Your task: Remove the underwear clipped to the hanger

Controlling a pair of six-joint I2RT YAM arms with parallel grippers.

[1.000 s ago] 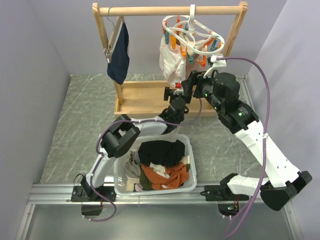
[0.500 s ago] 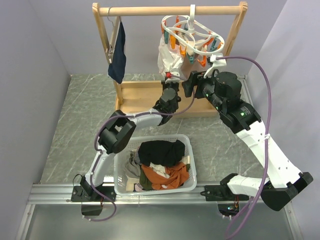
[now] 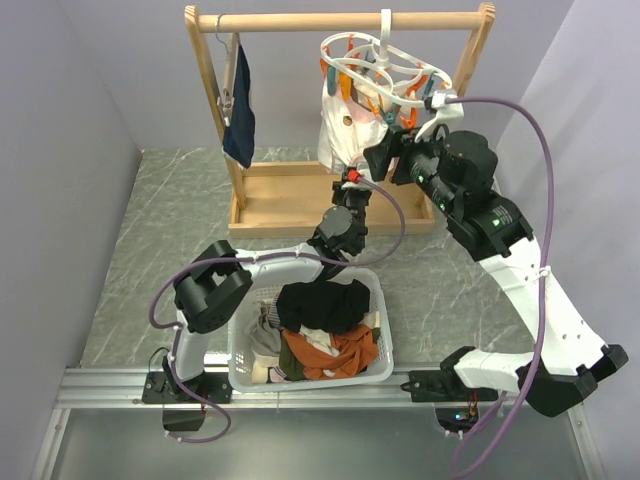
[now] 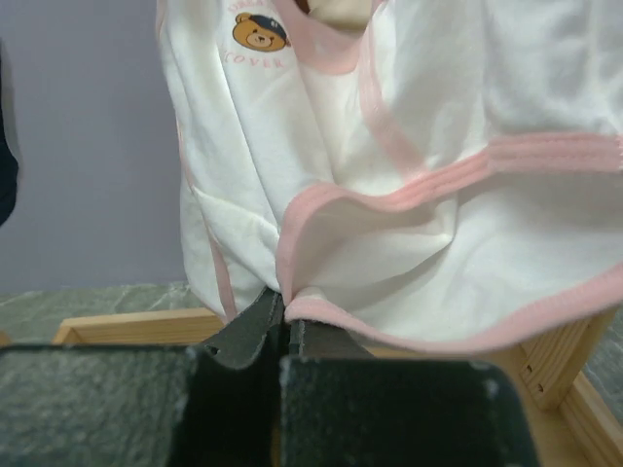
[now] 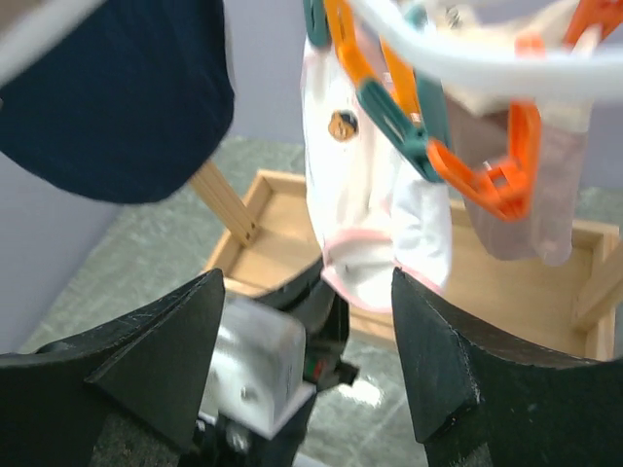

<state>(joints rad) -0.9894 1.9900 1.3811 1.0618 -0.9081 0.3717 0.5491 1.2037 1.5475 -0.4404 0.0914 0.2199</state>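
Note:
The white ring hanger (image 3: 385, 68) hangs by its hook from the wooden rail, with orange and teal pegs (image 5: 419, 136) under it. A whitish piece of underwear (image 3: 345, 130) with pink edging and a bear print is clipped to it and hangs down. My left gripper (image 3: 351, 172) is shut on its lowest pink hem (image 4: 292, 297), reaching up from below. A pale pink-beige piece (image 5: 526, 195) hangs from an orange peg to the right. My right gripper (image 3: 385, 158) stands open just right of the white piece, below the ring, with nothing between its fingers (image 5: 438, 341).
A navy garment (image 3: 238, 118) hangs from a wooden clip hanger at the left of the wooden rack (image 3: 340, 20). The rack's base tray (image 3: 285, 195) lies under the garments. A white laundry basket (image 3: 238, 345) near the arm bases holds black, orange and grey clothes.
My left gripper, open a second ago, has come up to the white underwear's hem and shut on it. The right gripper has risen a little toward the ring, and the hanger has shifted.

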